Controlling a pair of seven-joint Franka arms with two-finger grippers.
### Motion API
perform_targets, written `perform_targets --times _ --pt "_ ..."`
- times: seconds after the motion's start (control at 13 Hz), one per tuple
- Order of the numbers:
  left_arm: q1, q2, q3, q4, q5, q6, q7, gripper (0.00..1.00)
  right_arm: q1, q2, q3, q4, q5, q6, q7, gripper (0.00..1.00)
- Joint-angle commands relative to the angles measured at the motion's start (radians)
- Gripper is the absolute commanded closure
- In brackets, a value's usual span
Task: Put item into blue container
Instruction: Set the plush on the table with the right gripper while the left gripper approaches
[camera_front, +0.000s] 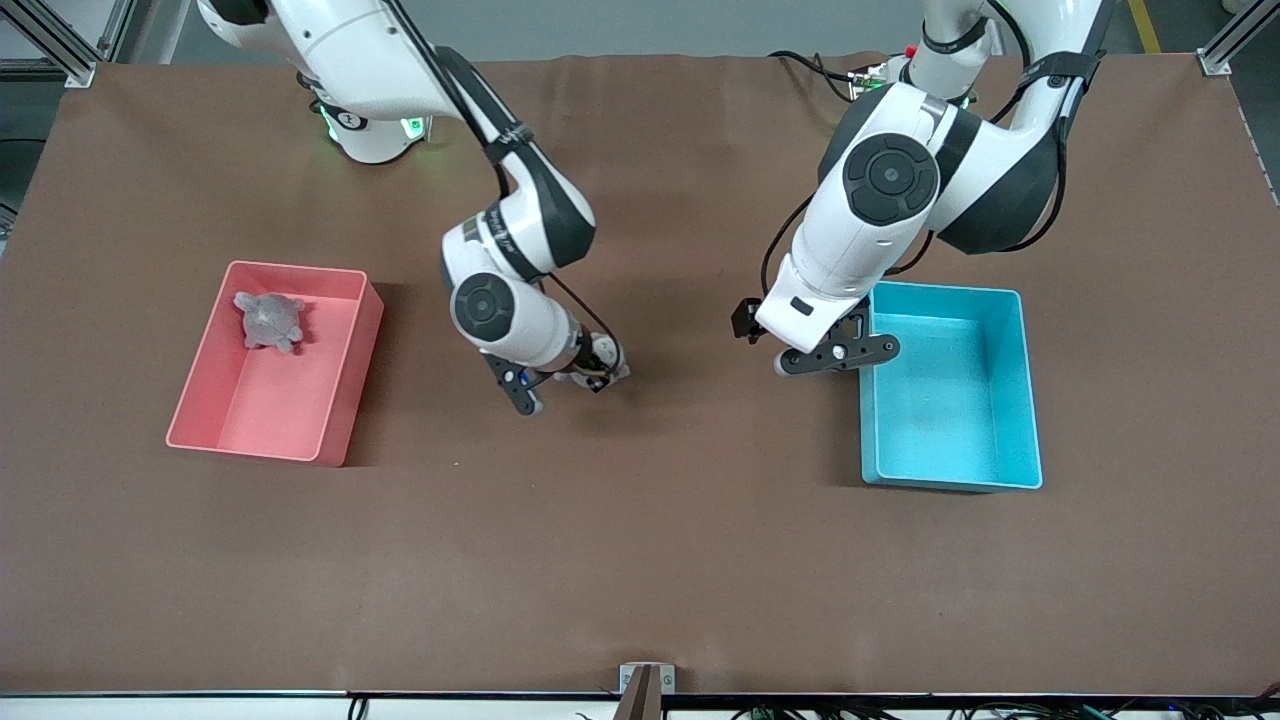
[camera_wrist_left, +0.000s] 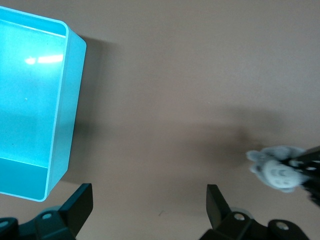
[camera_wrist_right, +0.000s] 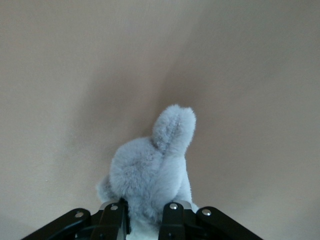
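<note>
A small grey and white plush toy (camera_wrist_right: 152, 170) sits between the fingers of my right gripper (camera_wrist_right: 142, 215), which is shut on it. In the front view that right gripper (camera_front: 585, 375) holds the plush toy (camera_front: 603, 360) low over the middle of the table. The blue container (camera_front: 950, 385), a cyan bin with nothing in it, stands toward the left arm's end. My left gripper (camera_front: 838, 352) hangs open and holds nothing, just beside the container's wall on the side toward the table's middle. The left wrist view shows the blue container (camera_wrist_left: 35, 100), the left gripper (camera_wrist_left: 150, 210) and the plush toy (camera_wrist_left: 275, 170).
A pink bin (camera_front: 280, 410) of the same shape stands toward the right arm's end, with a grey plush turtle (camera_front: 268, 320) in its corner farthest from the front camera. Brown table cloth (camera_front: 640, 560) covers the table.
</note>
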Motion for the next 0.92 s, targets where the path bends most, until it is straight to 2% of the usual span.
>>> perform_targets --times 0.0,0.15,0.23,0.31,0.38,0.46,0.69,0.84 --pt "0.013 -0.018 0.001 -0.001 -0.012 0.008 0.013 0.0 0.061 0.062 -0.018 0.008 -0.013 0.093 0.054 0.92" --pt "0.01 -0.018 0.002 -0.001 -0.006 0.009 0.01 0.0 0.082 0.086 -0.019 0.008 -0.019 0.121 0.055 0.91" --pt "0.006 -0.018 0.002 -0.001 -0.004 0.009 0.009 0.0 0.084 0.093 -0.019 0.008 -0.019 0.134 0.055 0.87" --pt "0.004 -0.017 0.002 0.0 -0.004 0.009 0.007 0.0 0.083 0.094 -0.019 0.008 -0.019 0.135 0.055 0.68" --pt "0.006 -0.015 0.002 0.005 -0.004 0.011 0.007 0.0 0.079 0.094 -0.019 0.008 -0.019 0.133 0.055 0.23" --pt "0.004 -0.015 0.002 0.006 -0.004 0.011 0.007 0.0 0.076 0.093 -0.019 0.008 -0.019 0.129 0.052 0.0" --pt "0.012 -0.018 0.002 0.024 -0.006 0.008 0.001 0.0 0.058 0.073 -0.036 0.022 -0.057 0.092 0.037 0.0" --pt "0.006 -0.017 0.002 0.066 -0.004 -0.008 0.002 0.0 0.041 0.028 -0.055 0.051 -0.156 -0.012 0.005 0.0"
